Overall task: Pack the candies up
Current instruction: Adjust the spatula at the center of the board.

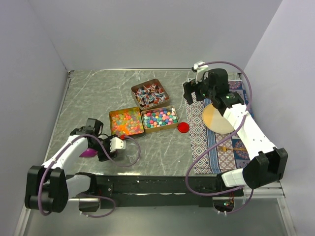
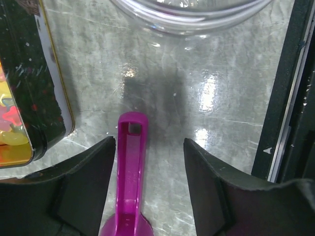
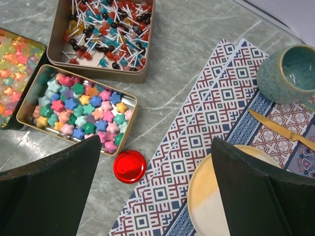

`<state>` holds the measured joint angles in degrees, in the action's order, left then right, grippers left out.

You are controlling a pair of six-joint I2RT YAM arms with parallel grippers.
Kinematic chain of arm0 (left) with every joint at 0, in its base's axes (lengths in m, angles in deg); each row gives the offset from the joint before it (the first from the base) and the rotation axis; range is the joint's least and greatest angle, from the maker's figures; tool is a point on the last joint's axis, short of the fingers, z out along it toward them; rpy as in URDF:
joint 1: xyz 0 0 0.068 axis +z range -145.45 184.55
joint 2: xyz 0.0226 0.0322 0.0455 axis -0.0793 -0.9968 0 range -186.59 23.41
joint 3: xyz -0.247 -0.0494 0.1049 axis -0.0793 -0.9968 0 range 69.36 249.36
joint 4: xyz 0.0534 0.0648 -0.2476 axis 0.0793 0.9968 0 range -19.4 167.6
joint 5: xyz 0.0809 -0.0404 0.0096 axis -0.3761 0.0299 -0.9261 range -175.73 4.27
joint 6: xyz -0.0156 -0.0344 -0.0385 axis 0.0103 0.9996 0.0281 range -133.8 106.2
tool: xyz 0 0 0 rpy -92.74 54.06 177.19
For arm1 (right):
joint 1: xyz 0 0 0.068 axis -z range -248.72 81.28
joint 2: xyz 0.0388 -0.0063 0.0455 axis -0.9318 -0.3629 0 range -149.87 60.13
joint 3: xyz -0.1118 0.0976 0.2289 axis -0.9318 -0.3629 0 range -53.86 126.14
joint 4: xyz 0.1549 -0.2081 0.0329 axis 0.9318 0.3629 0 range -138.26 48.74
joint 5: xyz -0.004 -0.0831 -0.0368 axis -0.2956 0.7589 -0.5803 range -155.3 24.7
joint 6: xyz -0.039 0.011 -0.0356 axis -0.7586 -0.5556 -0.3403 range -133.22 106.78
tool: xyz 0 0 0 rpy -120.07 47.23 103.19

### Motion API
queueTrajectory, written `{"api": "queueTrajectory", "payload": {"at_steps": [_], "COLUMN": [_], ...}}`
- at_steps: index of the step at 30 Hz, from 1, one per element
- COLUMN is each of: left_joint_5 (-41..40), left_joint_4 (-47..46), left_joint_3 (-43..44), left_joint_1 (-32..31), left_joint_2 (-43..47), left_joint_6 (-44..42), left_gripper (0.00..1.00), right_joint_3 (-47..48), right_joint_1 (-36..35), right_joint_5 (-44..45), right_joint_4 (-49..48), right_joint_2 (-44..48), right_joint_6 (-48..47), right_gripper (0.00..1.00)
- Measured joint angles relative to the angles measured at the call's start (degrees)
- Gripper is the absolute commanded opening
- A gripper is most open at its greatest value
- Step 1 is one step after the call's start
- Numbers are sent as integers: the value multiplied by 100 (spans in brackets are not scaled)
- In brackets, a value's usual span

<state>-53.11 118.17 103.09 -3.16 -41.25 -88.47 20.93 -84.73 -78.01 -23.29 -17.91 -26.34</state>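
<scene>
The grey marble table (image 1: 88, 98) carries a patterned mat (image 1: 199, 132) on its right side. The right gripper (image 3: 156, 141) hangs above the mat's far end, its jaws very wide with nothing between them. The left gripper (image 2: 149, 142) is low over the table's near left part. Its jaws stand apart on both sides of the scoop handle and do not touch it.

Three open tins (image 1: 150, 93) stand together in the middle of the table. The candies (image 3: 81, 105) are all inside them: lollipops in the far tin, pastel stars in the right one, jelly pieces in the left one.

A round plate (image 1: 218, 119) lies on the mat. A clear bowl (image 2: 192, 14) stands just ahead of the left gripper. A teal cup (image 3: 285, 73) stands on the mat, with a gold knife (image 3: 280, 129) near it. The purple scoop (image 2: 130, 167) lies flat on the table. A red lid (image 3: 129, 166) lies between the star tin and the mat.
</scene>
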Motion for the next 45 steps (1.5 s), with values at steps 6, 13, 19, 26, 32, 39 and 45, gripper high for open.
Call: {"api": "queueTrajectory", "payload": {"at_steps": [6,13,19,26,32,39,45], "left_joint_5": [-83,-219,-345,-328,-127,212,249], "left_joint_4": [-55,-275,-297,-57,-105,7,448], "left_joint_3": [0,-2,26,348,632,914,1211], "left_joint_1": [-2,0,0,46,120,828,1071], "left_joint_2": [-35,-197,-278,146,-31,-835,-671], "left_joint_6": [44,295,667,1189,1779,1963,1473], "left_gripper": [58,39,22,9,10,68,89], "right_joint_3": [0,-2,0,22,57,140,140], "right_joint_1": [0,0,0,-15,-39,-72,-74], "right_joint_5": [-7,-50,-118,-232,-332,-343,-343], "right_joint_4": [-2,-2,-2,-2,7,20,20], "right_joint_2": [0,0,-15,-210,-306,-319,-319], "right_joint_6": [0,2,22,22,42,39,42], "right_gripper": [100,100,100,100,100,100,100]}}
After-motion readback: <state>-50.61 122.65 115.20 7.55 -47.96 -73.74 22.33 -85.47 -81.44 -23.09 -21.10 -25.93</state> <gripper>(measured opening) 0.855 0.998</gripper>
